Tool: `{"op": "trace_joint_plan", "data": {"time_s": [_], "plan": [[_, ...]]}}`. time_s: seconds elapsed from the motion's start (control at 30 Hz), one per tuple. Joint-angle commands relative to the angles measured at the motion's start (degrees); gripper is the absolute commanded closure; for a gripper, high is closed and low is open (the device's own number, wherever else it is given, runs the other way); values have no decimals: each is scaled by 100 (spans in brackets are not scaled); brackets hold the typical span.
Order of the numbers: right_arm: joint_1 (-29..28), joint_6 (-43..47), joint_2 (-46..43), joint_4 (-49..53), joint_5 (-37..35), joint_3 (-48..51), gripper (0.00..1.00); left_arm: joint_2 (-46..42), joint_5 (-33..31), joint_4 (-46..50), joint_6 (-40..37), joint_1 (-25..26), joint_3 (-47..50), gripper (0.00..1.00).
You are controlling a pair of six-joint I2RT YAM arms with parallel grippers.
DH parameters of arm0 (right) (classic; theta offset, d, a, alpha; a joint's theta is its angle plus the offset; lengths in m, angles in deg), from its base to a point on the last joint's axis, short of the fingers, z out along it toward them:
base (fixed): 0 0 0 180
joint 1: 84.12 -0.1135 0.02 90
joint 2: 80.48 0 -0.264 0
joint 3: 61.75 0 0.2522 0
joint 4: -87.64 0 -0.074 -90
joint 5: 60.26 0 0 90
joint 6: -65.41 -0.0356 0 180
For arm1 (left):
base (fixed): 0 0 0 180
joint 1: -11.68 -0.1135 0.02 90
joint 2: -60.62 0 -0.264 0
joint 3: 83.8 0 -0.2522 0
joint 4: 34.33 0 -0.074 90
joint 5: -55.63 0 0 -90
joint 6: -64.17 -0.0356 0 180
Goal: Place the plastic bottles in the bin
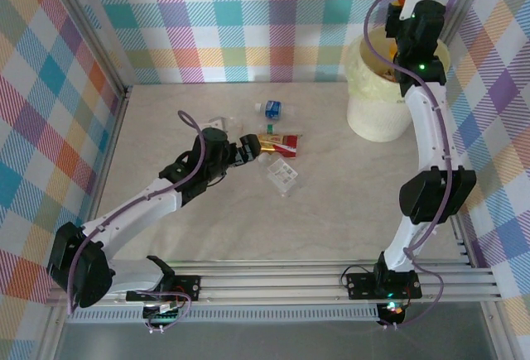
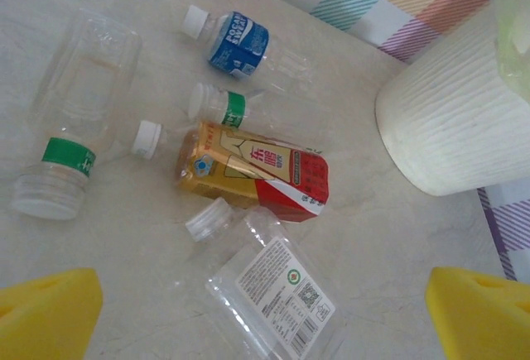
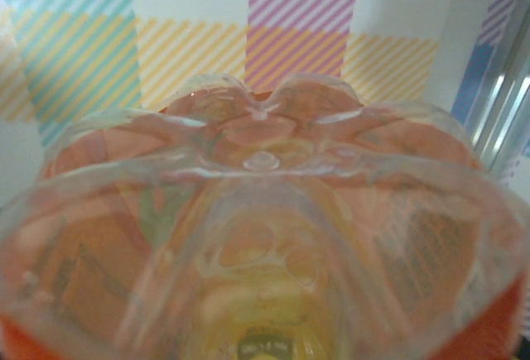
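Several plastic bottles lie in the middle of the table: a blue-labelled one (image 2: 236, 41), a clear one with a green band (image 2: 224, 105), an orange one with a red label (image 2: 252, 171), a large clear one with a green label (image 2: 73, 120) and a flat clear one with a white label (image 2: 277, 290). My left gripper (image 2: 265, 314) hangs open above the flat bottle, its yellow pads (image 2: 50, 310) far apart; it sits beside the pile (image 1: 251, 148). My right gripper (image 1: 407, 4) is high over the cream bin (image 1: 373, 108), shut on an orange-labelled clear bottle (image 3: 265, 211).
The bin (image 2: 451, 116) stands at the back right against the checked wall (image 1: 248, 12). Metal frame posts (image 1: 83, 21) run along the sides. The right arm (image 1: 431, 128) rises along the right edge of the table.
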Motion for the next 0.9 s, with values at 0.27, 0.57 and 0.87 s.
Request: {"op": "trace_joint_plan", "data": {"time_s": [0.27, 0.57, 0.87], "plan": [[248, -111, 632, 1675, -452, -407, 68, -262, -117, 95, 99, -112, 210, 0], [458, -188, 1140, 2048, -427, -633, 58, -306, -168, 84, 168, -168, 321, 0], [466, -429, 1584, 2953, -104, -1636, 24, -225, -84, 61, 205, -224, 294, 0]]}}
